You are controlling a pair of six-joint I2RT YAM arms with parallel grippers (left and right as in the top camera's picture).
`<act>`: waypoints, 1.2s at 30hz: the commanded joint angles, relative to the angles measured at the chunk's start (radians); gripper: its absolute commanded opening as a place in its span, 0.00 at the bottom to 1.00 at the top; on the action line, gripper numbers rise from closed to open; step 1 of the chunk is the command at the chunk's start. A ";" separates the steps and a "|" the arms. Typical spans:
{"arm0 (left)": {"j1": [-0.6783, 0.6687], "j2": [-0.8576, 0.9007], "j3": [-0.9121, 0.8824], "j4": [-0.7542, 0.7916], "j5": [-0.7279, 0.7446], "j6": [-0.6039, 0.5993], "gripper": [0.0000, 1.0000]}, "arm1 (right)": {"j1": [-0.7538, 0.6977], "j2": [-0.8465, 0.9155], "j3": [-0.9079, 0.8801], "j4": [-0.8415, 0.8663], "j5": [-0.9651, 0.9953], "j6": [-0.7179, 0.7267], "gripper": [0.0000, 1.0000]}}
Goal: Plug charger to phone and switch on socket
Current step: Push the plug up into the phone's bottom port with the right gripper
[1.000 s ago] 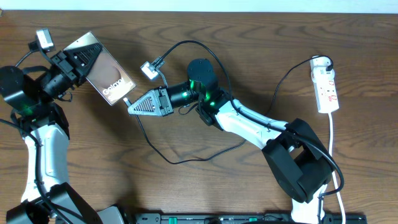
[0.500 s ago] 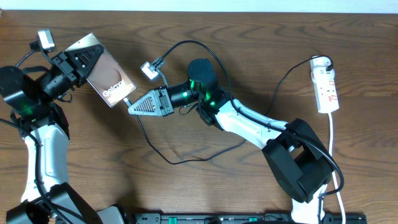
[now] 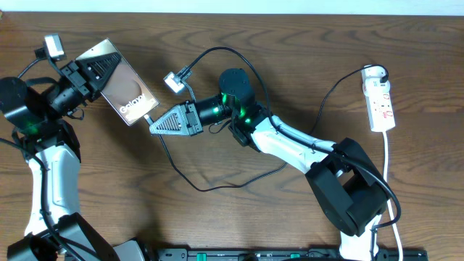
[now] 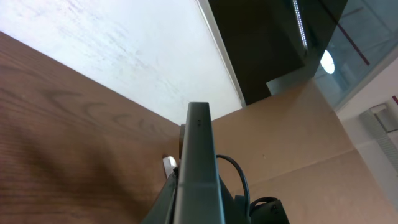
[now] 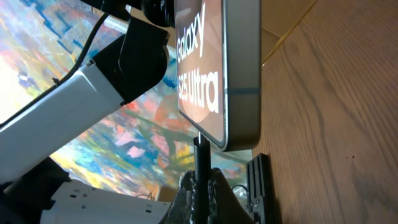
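Note:
The phone (image 3: 125, 93), bronze-grey with white lettering, is held tilted at the upper left by my left gripper (image 3: 93, 72), which is shut on its upper end. In the left wrist view the phone's edge (image 4: 198, 162) rises between the fingers. My right gripper (image 3: 154, 125) is shut on the charger's plug (image 5: 201, 163). The plug tip meets the phone's bottom edge (image 5: 239, 118). The black charger cable (image 3: 217, 185) loops over the table toward the white socket strip (image 3: 381, 101) at the far right.
A small white camera is mounted behind the right gripper. The strip's white cord (image 3: 390, 181) runs down the right side. The right arm (image 3: 290, 141) stretches across the middle of the wooden table (image 3: 290, 43).

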 commanded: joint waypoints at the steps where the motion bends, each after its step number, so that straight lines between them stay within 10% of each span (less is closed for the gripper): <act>1: 0.004 -0.013 0.010 0.011 0.029 0.006 0.07 | -0.006 0.005 0.006 0.018 0.008 0.014 0.01; 36: -0.025 -0.013 0.010 0.013 0.095 -0.016 0.07 | -0.007 0.005 0.006 0.005 0.082 0.073 0.01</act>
